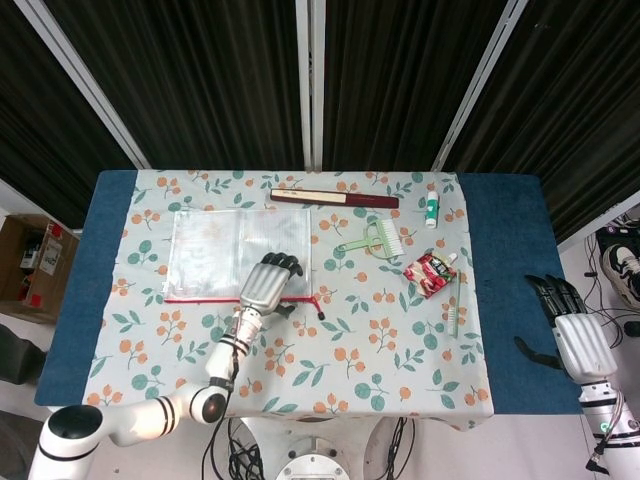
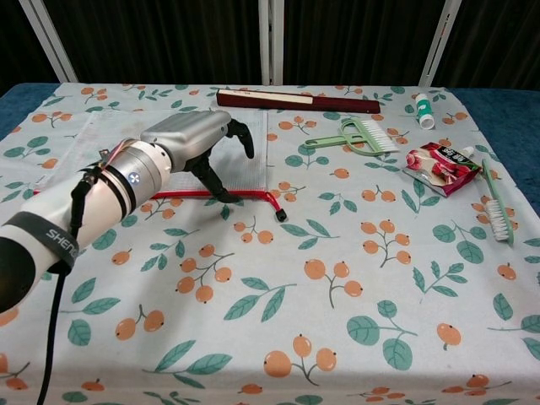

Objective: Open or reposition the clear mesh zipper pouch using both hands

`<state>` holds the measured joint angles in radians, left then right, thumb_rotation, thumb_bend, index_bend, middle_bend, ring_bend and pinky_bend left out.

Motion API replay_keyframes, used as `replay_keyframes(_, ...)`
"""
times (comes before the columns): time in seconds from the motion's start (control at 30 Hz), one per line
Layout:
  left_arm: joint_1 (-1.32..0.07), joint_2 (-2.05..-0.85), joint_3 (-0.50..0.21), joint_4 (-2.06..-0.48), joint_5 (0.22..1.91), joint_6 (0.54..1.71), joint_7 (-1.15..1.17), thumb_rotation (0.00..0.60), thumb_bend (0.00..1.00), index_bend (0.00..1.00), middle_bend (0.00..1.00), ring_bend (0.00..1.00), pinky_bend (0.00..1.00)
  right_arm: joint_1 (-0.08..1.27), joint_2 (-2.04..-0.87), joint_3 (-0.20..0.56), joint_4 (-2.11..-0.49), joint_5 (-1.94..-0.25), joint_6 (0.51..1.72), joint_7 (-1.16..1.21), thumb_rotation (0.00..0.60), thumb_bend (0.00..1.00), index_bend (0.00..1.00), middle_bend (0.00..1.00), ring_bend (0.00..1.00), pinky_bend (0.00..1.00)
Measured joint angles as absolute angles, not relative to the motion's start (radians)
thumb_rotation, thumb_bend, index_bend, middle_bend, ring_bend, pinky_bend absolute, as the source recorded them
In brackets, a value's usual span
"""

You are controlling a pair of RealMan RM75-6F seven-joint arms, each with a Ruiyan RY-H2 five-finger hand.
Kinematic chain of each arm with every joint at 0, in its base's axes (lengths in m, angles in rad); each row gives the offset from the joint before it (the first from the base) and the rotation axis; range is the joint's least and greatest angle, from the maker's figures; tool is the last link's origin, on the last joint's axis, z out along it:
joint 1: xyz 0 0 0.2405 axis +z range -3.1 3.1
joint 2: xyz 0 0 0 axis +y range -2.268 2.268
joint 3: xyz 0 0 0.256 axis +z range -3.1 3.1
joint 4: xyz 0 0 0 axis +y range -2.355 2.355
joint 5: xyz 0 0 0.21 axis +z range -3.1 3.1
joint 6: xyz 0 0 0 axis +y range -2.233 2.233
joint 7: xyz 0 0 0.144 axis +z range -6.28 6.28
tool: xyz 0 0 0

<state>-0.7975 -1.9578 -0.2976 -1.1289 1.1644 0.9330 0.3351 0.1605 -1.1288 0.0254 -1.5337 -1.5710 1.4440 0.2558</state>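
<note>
The clear mesh zipper pouch (image 1: 210, 250) lies flat on the floral cloth at the table's left. Its red zipper edge (image 1: 200, 299) faces me, and the dark pull (image 2: 281, 216) trails off the right corner. My left hand (image 1: 265, 283) sits on the pouch's near right corner. In the chest view the left hand (image 2: 190, 139) is clawed: fingers bent down onto the mesh (image 2: 257, 169), thumb planted at the red edge (image 2: 249, 195). My right hand (image 1: 570, 320) hangs beyond the table's right edge with fingers straight, holding nothing; the chest view does not show it.
A long dark red case (image 1: 333, 198) lies along the far edge. To the right of the pouch are a green brush (image 1: 378, 240), a small green-capped bottle (image 1: 432, 208), a red packet (image 1: 430, 272) and a toothbrush (image 1: 452, 310). A cardboard box (image 1: 35, 262) sits on the floor at left.
</note>
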Motion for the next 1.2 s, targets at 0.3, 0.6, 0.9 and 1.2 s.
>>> replay_keyframes(0.3, -0.871, -1.96, -0.273, -1.088, 1.184, 0.83, 0.321, 0.6, 0.26, 0.47, 0.21, 0.16, 0.17, 0.146, -1.116, 0.027, -1.553, -1.564, 1.456, 0.239, 0.6, 0.18, 0.04, 0.1, 0.0, 0.0)
replay_keyframes(0.6, -0.917, -1.982, -0.269, -1.054, 1.153, 0.8, 0.358, 0.6, 0.27, 0.49, 0.21, 0.16, 0.17, 0.145, -1.12, 0.031, -1.548, -1.561, 1.451, 0.244, 0.6, 0.18, 0.04, 0.1, 0.0, 0.0)
replay_keyframes(0.9, -0.932, -1.978, -0.257, -1.053, 1.135, 0.796, 0.405, 0.6, 0.31, 0.51, 0.21, 0.16, 0.17, 0.141, -1.119, 0.034, -1.543, -1.559, 1.454, 0.252, 0.6, 0.18, 0.04, 0.1, 0.0, 0.0)
replay_keyframes(1.2, -0.947, -1.987, -0.248, -1.061, 1.116, 0.807, 0.443, 0.6, 0.31, 0.48, 0.21, 0.16, 0.17, 0.136, -1.121, 0.034, -1.536, -1.558, 1.455, 0.261, 0.6, 0.18, 0.04, 0.1, 0.0, 0.0)
